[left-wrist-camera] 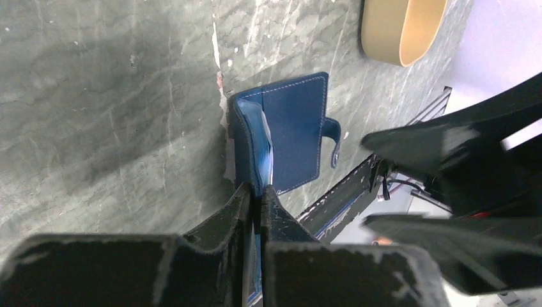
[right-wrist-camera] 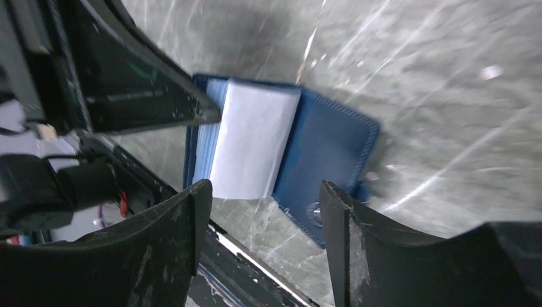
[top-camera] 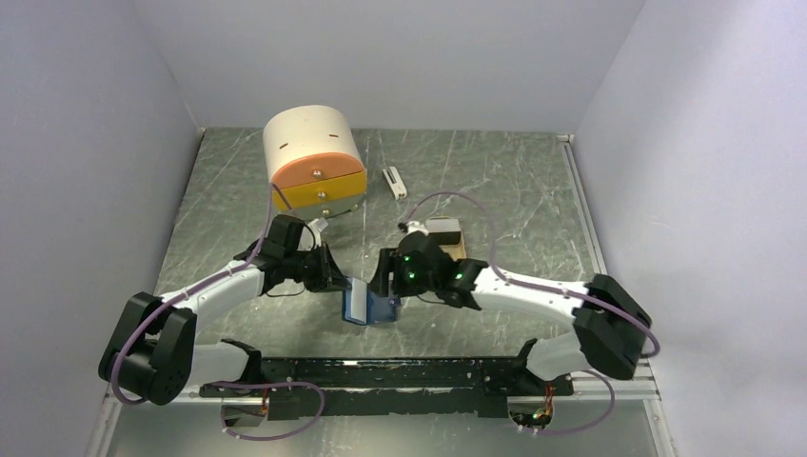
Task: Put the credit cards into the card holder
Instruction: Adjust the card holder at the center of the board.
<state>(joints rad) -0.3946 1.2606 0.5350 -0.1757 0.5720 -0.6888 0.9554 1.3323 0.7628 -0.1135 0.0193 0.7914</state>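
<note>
We see the left gripper [left-wrist-camera: 255, 192] pinched shut on the edge of one cover of the card holder [left-wrist-camera: 294, 128], a small navy wallet. It holds that cover up off the table [top-camera: 476, 181] while the other cover lies flat with its snap tab out to the side.

The right gripper [right-wrist-camera: 263, 188] hangs just above the open wallet with its jaws spread and nothing between them.

Looking down between them, we see something pale and flat [right-wrist-camera: 249, 141] between the raised cover and the flat one. We cannot tell whether this is one piece or several stacked, or whether it is a card or part of the wallet itself.

From above, the card holder [top-camera: 366, 307] sits near the front edge of the table, between the two grippers.

We judge the step in hand to be handling the open wallet. To do it well, the left pinch should hold firm so the wallet does not slide.

Farther back stand a round cream drawer box [top-camera: 312, 143] and a small white bar [top-camera: 393, 181], well apart from the work.
</note>
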